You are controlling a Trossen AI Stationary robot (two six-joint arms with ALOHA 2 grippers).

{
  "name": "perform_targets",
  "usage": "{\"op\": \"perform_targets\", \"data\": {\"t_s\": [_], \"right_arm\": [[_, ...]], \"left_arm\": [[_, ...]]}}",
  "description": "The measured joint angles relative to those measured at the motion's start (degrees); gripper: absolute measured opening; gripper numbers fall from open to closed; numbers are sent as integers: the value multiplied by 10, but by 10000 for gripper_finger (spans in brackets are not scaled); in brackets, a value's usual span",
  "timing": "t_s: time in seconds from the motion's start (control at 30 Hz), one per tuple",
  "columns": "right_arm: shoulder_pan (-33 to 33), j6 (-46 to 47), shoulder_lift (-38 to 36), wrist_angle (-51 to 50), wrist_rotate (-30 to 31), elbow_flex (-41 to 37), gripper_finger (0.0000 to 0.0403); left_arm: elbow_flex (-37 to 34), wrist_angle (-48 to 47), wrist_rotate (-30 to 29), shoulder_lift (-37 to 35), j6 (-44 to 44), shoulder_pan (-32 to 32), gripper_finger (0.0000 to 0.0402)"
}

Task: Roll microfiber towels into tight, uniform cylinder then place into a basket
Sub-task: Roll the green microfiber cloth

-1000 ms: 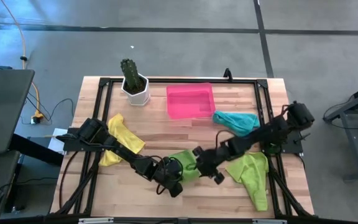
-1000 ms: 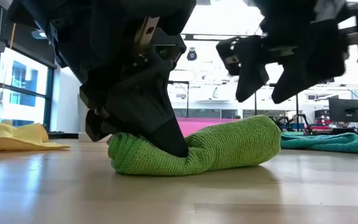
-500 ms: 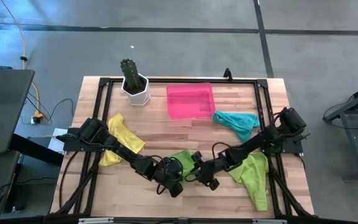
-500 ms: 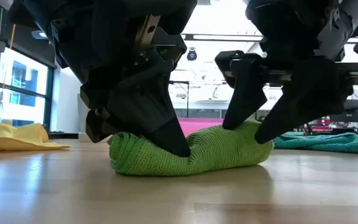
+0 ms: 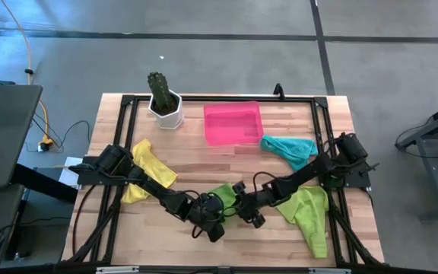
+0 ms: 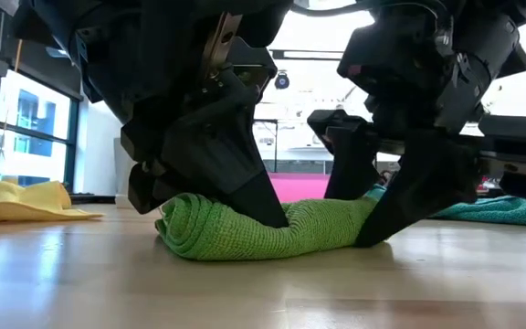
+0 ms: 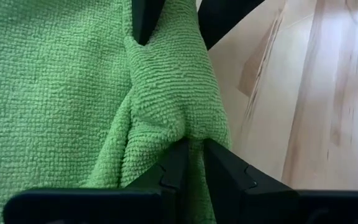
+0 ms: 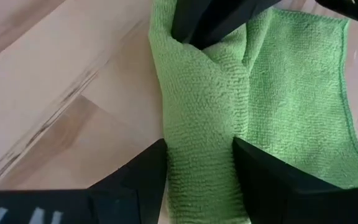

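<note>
Now, reading the high view from nine o'clock toward three, the yellow towel (image 5: 149, 173) lies crumpled under the left arm, well away from the work. Next comes the left hand (image 5: 213, 217), low at about six o'clock on the bench (image 5: 204, 164); its fingers (image 7: 185, 165) are pinched nearly together on a ridge of the lime green towel (image 6: 272, 228), at that towel's left end. The half-rolled towel lies flat on the wood, its long axis running nine to three, parallel to the bench's near edge, so the two hands face each other along it. Just beside it, toward three o'clock, the right hand (image 5: 248, 211) stands with its fingers (image 8: 138, 180) spread and planted either side of the roll's other end, straddling it rather than squeezing it. Both hands are equally near; my judgement is that the roll will tighten only if they turn together about that same axis.

Farther toward three lies the second lime green towel (image 5: 307, 213), still flat. The teal towel (image 5: 289, 148) sits beyond it at about two o'clock, and the pink basket (image 5: 233, 122) waits at twelve, holding nothing I can see.
</note>
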Motion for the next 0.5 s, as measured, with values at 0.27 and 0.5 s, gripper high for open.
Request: {"op": "perform_targets", "data": {"t_s": [0.27,0.5], "right_arm": [[-2,46,12,-1,-2,0,160],[-15,96,12,-14,-48,0,69]], "left_arm": [[0,16,0,-6,-2,0,47],[-2,3,11,-35,36,-1,47]]}}
